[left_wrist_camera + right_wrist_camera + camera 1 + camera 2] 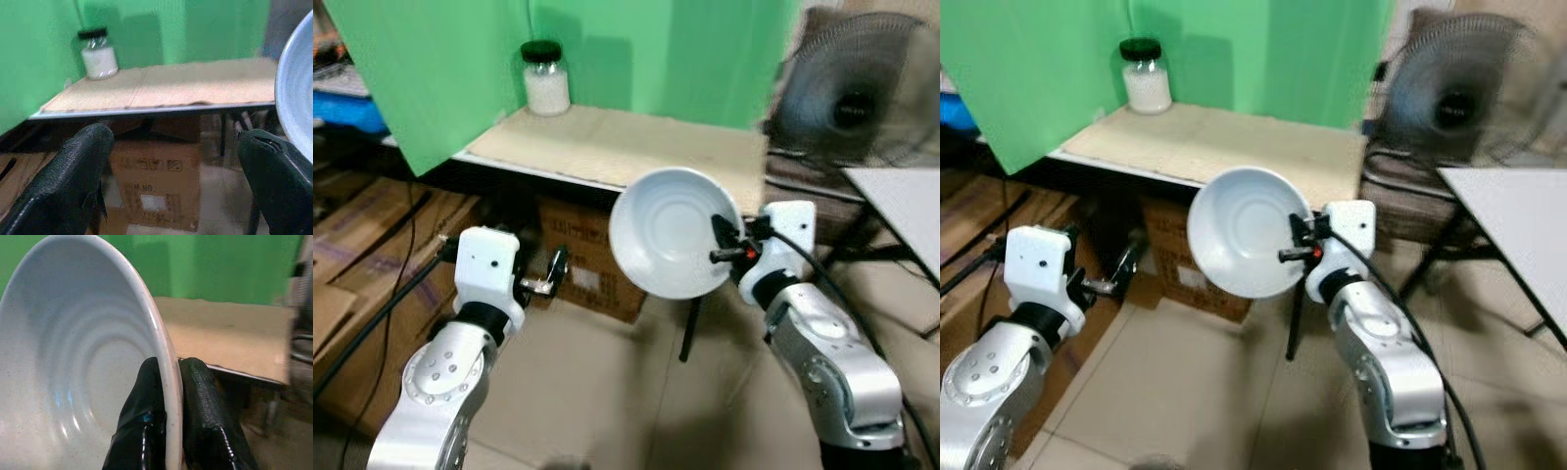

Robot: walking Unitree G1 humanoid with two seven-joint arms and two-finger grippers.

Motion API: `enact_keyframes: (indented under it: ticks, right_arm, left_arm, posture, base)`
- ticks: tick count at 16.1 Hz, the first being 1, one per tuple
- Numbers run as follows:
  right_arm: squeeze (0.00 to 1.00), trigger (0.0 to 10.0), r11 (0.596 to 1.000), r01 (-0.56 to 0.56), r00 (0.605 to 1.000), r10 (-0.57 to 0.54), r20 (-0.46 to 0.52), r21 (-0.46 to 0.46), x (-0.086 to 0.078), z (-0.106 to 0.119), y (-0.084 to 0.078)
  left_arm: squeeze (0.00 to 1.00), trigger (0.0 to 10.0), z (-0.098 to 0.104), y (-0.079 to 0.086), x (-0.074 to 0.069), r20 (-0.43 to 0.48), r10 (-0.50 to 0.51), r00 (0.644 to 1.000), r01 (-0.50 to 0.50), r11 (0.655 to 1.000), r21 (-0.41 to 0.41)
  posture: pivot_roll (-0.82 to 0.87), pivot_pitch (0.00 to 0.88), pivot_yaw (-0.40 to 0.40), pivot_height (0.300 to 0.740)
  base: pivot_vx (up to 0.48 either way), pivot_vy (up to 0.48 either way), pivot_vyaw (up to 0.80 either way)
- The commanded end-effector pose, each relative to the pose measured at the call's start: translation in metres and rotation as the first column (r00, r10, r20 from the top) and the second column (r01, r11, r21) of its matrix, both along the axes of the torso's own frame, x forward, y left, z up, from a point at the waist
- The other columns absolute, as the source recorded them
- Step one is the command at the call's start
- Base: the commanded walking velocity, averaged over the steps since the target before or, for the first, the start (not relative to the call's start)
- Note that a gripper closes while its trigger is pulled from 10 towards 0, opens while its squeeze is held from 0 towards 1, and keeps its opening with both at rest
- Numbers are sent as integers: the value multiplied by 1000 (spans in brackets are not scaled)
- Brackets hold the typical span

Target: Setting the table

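Glazed, stiff and likely breakable, the white bowl (674, 233) hangs on edge — the right gripper (168, 396) pinches its three-o'clock rim, a slippery hold — while the left gripper (171, 161) waits spread and empty.

Four views: two head eyes, two wrist cameras.
The table (636, 147) at 12 o'clock is seen from above by both eyes; it is shared, lower and nearer, by both wrist views, beside the bowl (88, 367).
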State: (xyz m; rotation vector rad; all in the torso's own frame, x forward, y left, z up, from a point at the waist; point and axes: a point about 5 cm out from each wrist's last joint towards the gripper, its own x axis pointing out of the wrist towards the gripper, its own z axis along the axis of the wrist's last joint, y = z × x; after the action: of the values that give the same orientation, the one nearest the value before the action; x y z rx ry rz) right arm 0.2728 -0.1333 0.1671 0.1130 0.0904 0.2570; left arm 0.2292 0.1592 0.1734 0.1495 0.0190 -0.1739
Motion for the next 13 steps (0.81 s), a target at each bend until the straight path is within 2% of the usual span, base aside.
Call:
enact_keyframes:
  ticks: [1,7,13]
  right_arm:
    - [0,10000,1000,-3,1000,3,23,17,1,9,1]
    - [0,10000,999,46,999,-46,22,5,4,14,-12]
    - [0,10000,1000,18,1000,-18,21,-21,9,17,-8]
  left_arm:
    - [0,10000,-4,1,3,-19,11,1000,-11,1000,-6]
    - [0,10000,-4,-7,11,1,12,1000,-12,999,-48]
    - [0,10000,-7,-1,8,-2,68,998,-68,997,-38]
  posture:
    - [-67,0,-13,740]
    - [-87,0,-39,740]
    - [-80,0,-65,740]
  base:
    - [0,0,-800]
    - [0,0,-800]
    - [0,0,-800]
